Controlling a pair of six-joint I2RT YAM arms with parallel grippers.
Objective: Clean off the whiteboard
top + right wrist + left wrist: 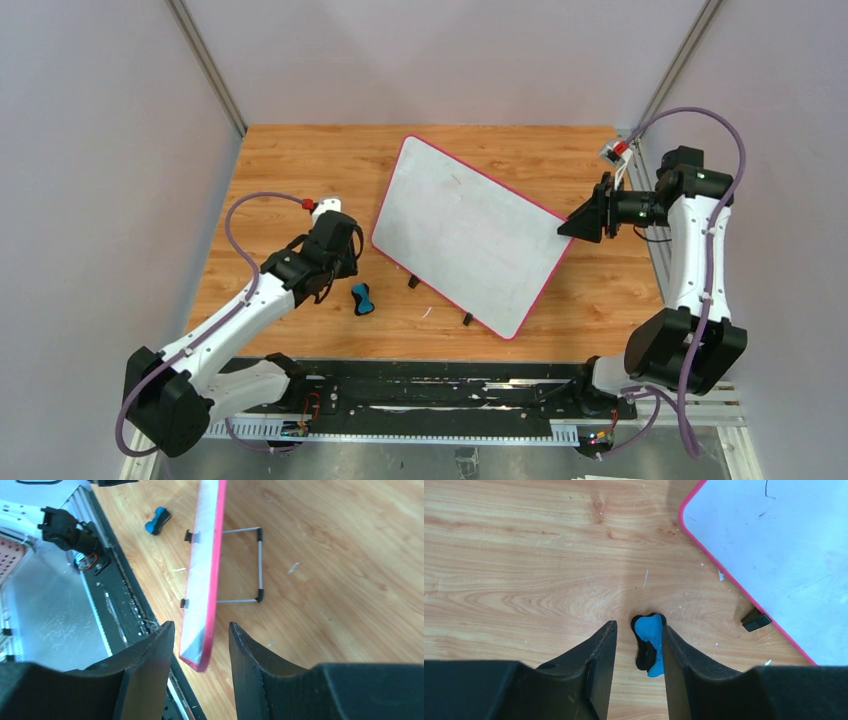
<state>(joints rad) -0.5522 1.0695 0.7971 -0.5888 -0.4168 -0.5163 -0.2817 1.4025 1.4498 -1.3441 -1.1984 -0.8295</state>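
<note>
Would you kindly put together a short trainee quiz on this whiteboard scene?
1. True or false: the right gripper is clamped shut on the whiteboard.
2. The blue eraser lies: A) on the whiteboard; B) on the table near the left gripper; C) in the right gripper.
3. Fill in: the whiteboard's rim is ___.
Key: 1 false, its jaws straddle the edge with gaps; 2 B; 3 pink-red.

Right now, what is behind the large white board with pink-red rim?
A thin grey metal wire stand rests on the wooden table behind the board; its back face is hidden.
</note>
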